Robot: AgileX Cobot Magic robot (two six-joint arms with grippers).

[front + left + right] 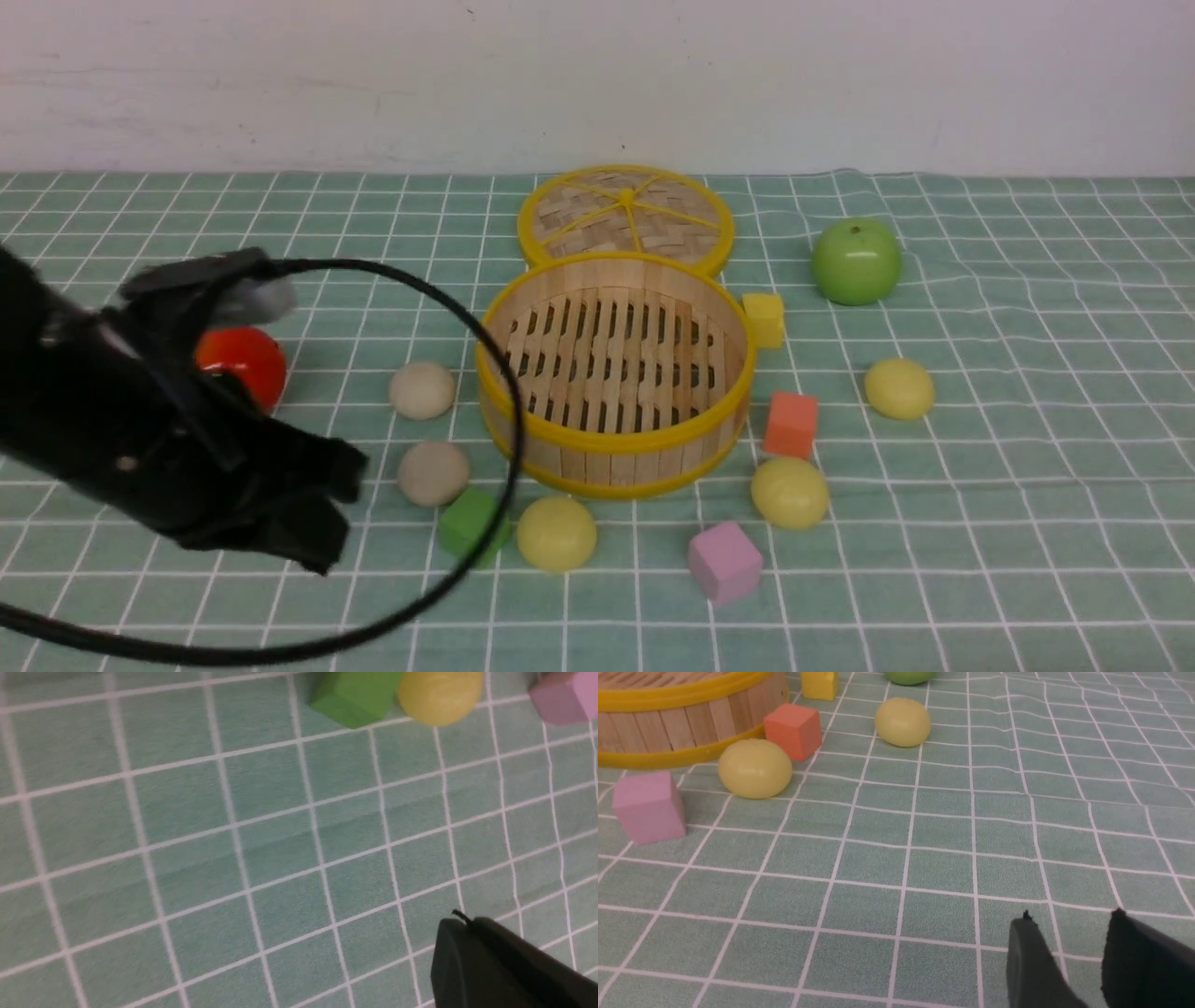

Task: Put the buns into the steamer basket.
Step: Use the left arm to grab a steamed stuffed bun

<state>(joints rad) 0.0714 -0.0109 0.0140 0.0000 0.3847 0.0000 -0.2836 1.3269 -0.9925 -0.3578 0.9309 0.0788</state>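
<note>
The steamer basket stands empty mid-table. Two off-white buns lie to its left. One pale yellow bun lies in front of it, and two others lie to its right. My left gripper hangs low over the cloth at the front left, jaws shut on nothing, short of the front yellow bun. My right gripper is open and empty, well short of the two right-hand yellow buns; it is out of the front view.
The woven lid lies behind the basket. A green apple is at the back right and a red pomegranate sits behind my left arm. Yellow, orange, pink and green cubes lie around the basket.
</note>
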